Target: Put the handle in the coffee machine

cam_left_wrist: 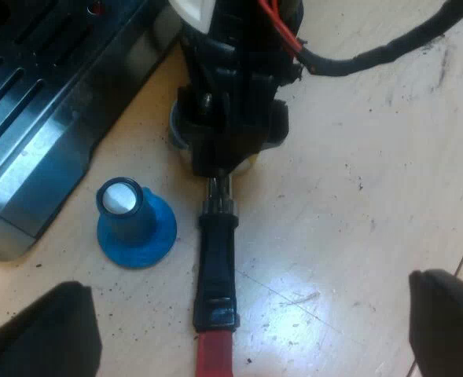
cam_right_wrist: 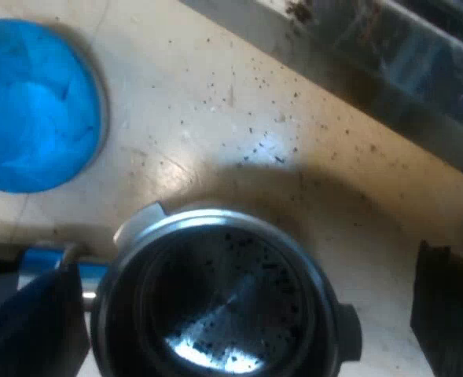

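Observation:
The metal holder lies flat on the wooden table [cam_left_wrist: 372, 196]. Its dark handle [cam_left_wrist: 215, 267] ends in red [cam_left_wrist: 214, 357] and points toward my left gripper [cam_left_wrist: 247, 330], which hangs above that end, open, with its fingers wide to either side. My right gripper [cam_left_wrist: 231, 118] is down over the holder's basket. From the right wrist, I look straight into the round metal basket [cam_right_wrist: 223, 298], which has dark grounds specks inside. My right gripper [cam_right_wrist: 243, 322] is open, and its fingers stand apart from the rim on both sides.
A blue tamper [cam_left_wrist: 134, 220] stands upright on the table beside the handle, its blue base [cam_right_wrist: 34, 106] close to the basket. The espresso machine's metal drip tray [cam_left_wrist: 42, 133] runs alongside, its edge [cam_right_wrist: 372, 78] just beyond the basket. Coffee specks dot the table.

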